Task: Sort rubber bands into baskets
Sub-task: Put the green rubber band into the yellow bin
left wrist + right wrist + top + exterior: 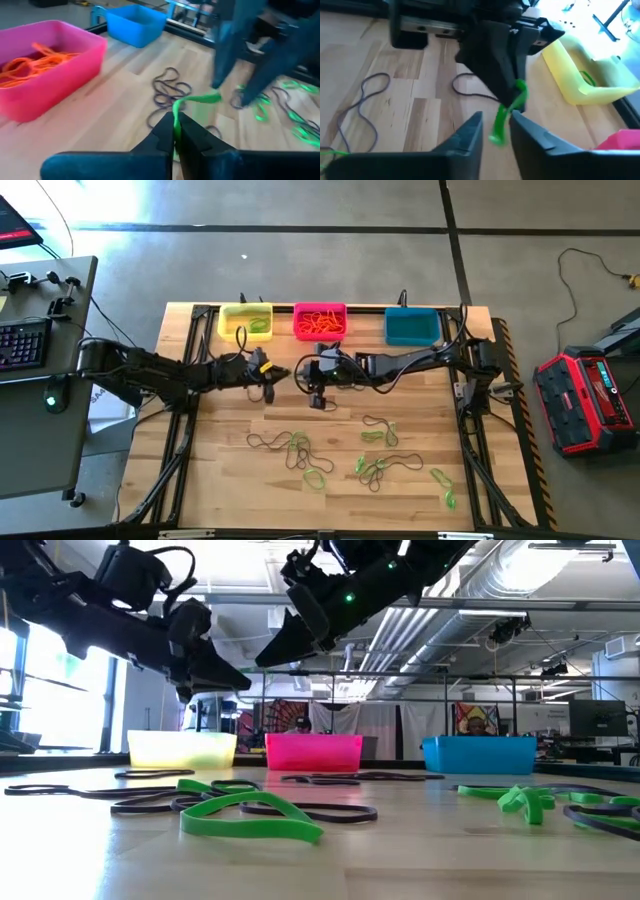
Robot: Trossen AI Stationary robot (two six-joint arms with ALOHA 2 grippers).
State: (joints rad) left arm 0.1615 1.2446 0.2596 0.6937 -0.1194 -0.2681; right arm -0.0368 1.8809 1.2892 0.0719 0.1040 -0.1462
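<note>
Green rubber band [176, 117] pinched in closed left end effector [175, 131], right end effector [496, 122] parted around it, pink basket [60, 87] beside.

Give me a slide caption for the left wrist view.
Left hand pinches a green rubber band above the table, right hand opposite, pink basket nearby.

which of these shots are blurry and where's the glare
Left wrist view: the right arm smears with motion blur. Right wrist view: bright glare washes out the corner beyond the yellow basket. Low view: the nearest green rubber band looks soft; window light blows out behind.
</note>
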